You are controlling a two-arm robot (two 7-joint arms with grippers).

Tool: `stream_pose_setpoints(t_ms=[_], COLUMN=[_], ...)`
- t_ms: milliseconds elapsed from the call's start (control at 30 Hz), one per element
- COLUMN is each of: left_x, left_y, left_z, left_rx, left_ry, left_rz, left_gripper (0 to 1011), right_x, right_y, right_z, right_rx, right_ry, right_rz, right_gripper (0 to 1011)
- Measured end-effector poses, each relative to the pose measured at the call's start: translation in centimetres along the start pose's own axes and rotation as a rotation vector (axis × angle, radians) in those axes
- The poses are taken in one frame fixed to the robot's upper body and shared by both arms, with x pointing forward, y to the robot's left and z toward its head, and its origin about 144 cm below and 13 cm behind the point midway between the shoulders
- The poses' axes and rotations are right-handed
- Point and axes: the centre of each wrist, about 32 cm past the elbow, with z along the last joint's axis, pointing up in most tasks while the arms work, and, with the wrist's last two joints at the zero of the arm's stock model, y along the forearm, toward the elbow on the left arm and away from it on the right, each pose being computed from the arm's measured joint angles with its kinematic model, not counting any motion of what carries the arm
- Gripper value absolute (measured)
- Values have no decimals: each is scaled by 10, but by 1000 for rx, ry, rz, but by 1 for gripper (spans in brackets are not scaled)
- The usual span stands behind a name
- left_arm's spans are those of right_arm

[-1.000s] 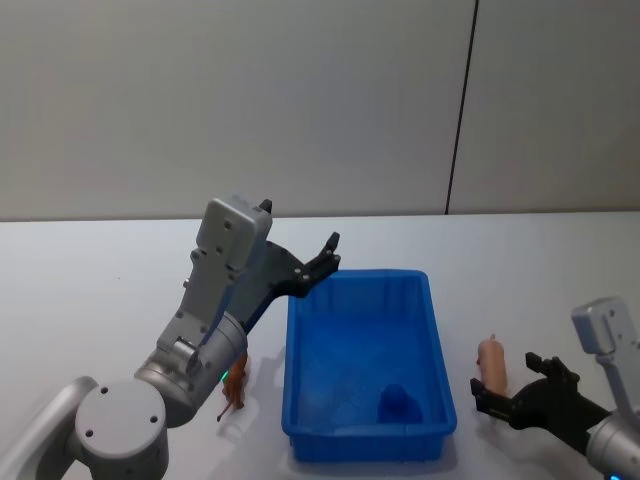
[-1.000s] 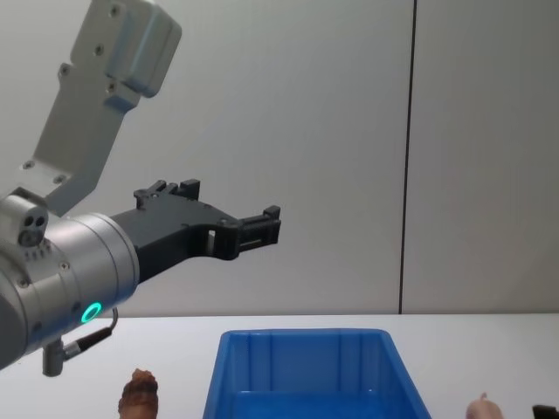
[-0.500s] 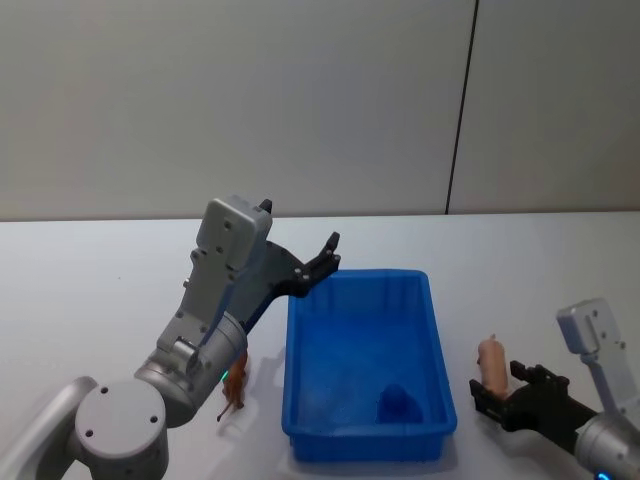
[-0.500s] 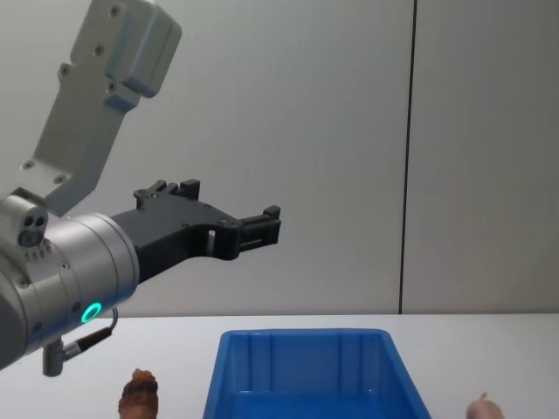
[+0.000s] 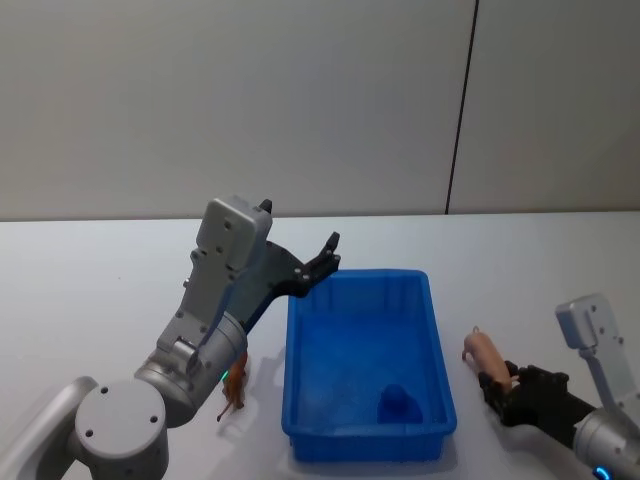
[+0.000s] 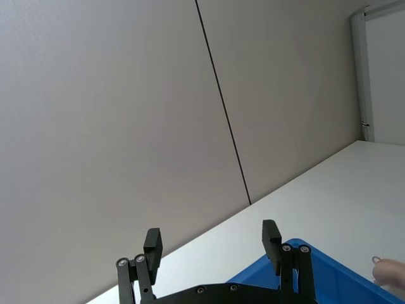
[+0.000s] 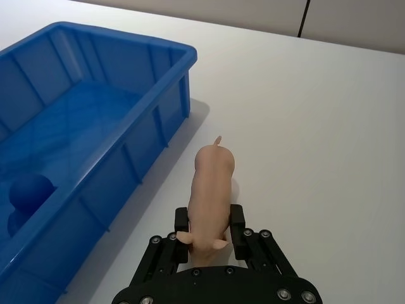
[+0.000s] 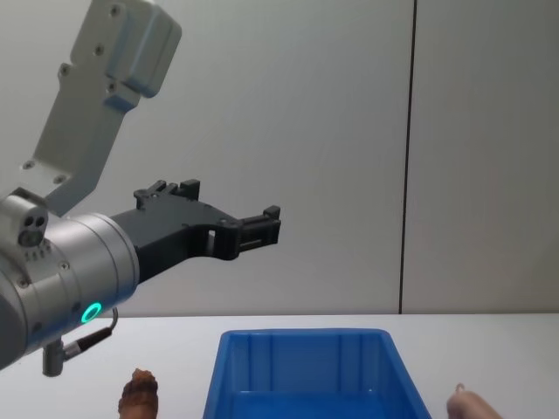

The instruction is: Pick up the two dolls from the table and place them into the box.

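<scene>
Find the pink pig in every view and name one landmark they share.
Head view: pig right of the blue box, in the right end effector.
Chest view: pig at the bottom edge, right of the box.
Left wrist view: pig beside the box's corner, beyond the open left end effector.
Right wrist view: pig between the fingers, beside the box.
Shared landmark: the box.

Left gripper (image 5: 328, 252) raised, arm bent upward, fingers spread, right gripper (image 7: 209, 221) low, fingers clamped on pig (image 7: 212, 180).
</scene>
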Motion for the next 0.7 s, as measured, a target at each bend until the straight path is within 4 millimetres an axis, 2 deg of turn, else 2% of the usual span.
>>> stream_pose_setpoints(t_ms=[400,700], left_x=[0,0], left_y=[0,0], left_z=[0,0], left_rx=[0,0], left_ry=[0,0], left_rz=[0,0], left_gripper=[1001,1001], right_x=[0,-4], right_y=[-3,-7], right_z=[12,37], right_rx=[83,196], right_ry=[-38,-89], right_rz=[-10,34], right_gripper=[362,362])
